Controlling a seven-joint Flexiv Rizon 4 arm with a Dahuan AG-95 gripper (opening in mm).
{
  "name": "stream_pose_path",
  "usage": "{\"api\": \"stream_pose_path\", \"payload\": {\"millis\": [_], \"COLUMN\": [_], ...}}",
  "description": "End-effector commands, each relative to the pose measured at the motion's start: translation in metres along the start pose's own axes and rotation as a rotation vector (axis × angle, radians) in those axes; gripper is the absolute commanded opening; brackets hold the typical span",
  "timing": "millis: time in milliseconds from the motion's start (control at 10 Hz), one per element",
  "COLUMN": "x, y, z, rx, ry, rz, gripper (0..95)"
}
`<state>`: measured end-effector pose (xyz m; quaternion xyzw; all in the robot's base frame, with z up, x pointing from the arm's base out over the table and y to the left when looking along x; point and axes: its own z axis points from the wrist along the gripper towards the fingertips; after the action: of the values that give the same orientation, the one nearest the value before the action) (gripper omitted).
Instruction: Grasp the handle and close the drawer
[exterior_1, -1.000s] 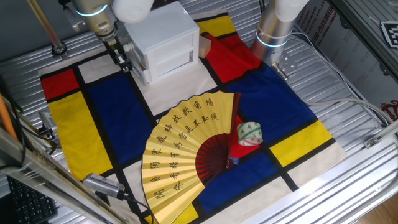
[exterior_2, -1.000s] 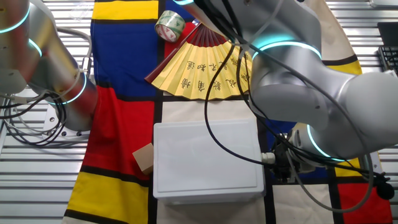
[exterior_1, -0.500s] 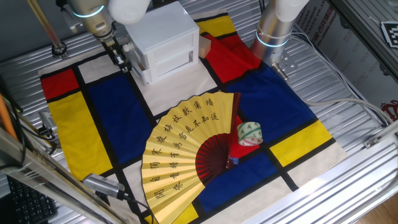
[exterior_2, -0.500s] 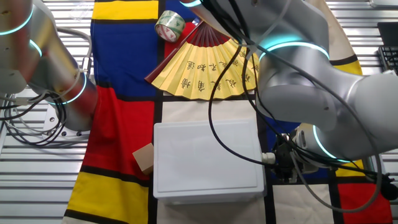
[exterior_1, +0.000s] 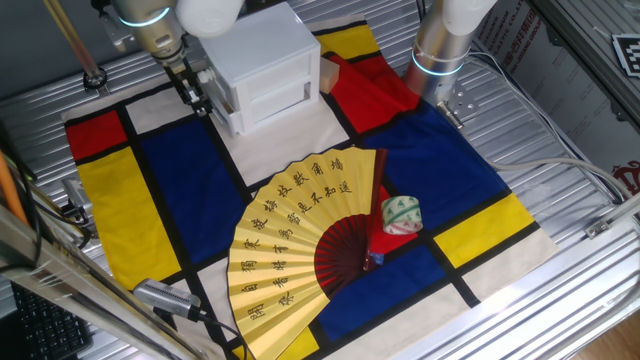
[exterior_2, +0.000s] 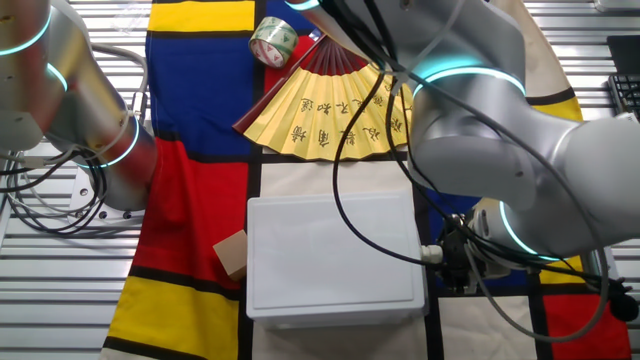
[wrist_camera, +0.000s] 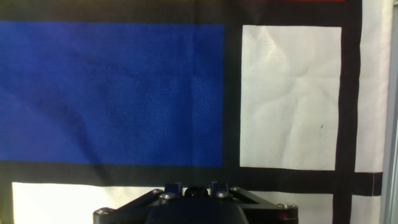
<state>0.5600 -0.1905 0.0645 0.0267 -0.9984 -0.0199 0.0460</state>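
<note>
- The pincer (exterior_1: 203, 103) sits just beside the cabinet (exterior_1: 262, 65), barely shifted from half a second ago; whether it is apart or together, I cannot tell.
- The drawer (exterior_1: 277, 97) looks flush, so the closing push seems finished.
- The handle is visible.

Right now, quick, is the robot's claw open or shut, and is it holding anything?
Gripper: beside the white cabinet; the fingers look close together, but open or shut cannot be told. No view shows it holding anything.
</note>
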Motion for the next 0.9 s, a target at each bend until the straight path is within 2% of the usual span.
{"api": "stream_pose_path", "payload": {"millis": [100,400,600,800,900], "x": [0.0003,0.0000,0.0002,0.0002,0.0006], "y": [0.0001,-0.0001,0.0000,-0.0001,-0.0002], "z": [-0.0001,0.0003,0.0001,0.0003,0.0001], "rx": [-0.009,0.001,-0.017,-0.002,-0.007], "ry": [0.000,-0.005,0.000,-0.020,-0.017], "rz": [0.006,0.001,0.009,0.006,0.008], "gripper": [0.0,0.0,0.0,0.0,0.0]}}
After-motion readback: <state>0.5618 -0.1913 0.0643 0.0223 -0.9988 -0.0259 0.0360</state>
